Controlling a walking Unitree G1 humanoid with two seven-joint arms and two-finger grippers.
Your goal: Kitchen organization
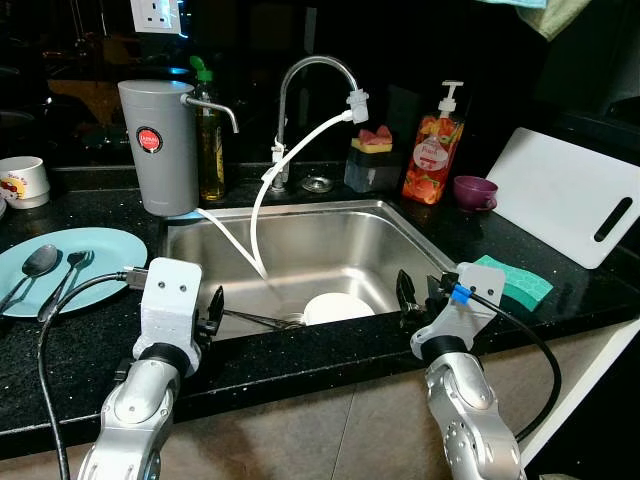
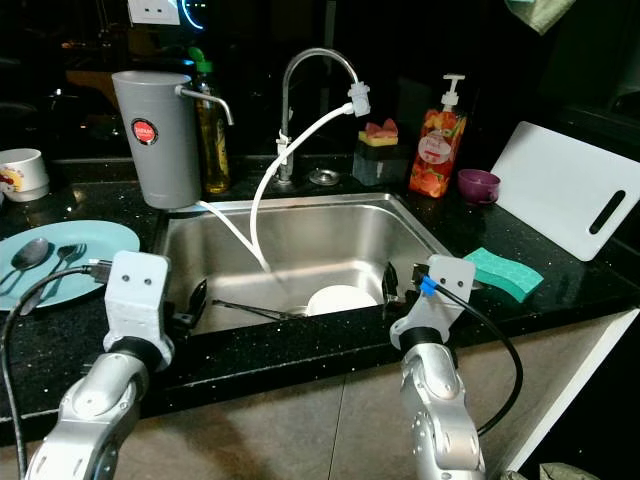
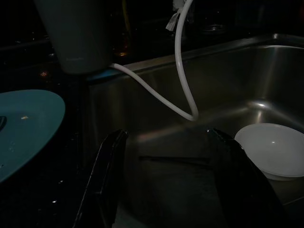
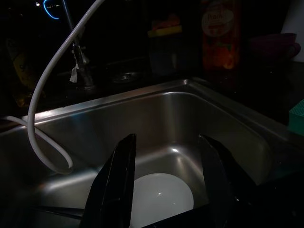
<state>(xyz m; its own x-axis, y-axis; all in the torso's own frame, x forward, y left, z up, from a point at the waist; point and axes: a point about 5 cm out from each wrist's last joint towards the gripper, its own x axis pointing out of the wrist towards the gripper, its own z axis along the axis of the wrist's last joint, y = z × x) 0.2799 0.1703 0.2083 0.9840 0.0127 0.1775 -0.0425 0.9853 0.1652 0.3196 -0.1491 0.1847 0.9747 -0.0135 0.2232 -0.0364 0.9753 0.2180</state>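
Two silver jointed arms end in white wrist blocks with black cables, the right's blue-tagged, and black jaws.

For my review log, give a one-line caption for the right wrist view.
Open right gripper poised above the steel sink, a white bowl on its floor.

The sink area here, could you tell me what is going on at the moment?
The robot stands at the steel sink, holding nothing. Its left gripper and right gripper are both open at the front rim. A white bowl and tongs lie in the basin. A blue plate with cutlery sits on the counter to the left.
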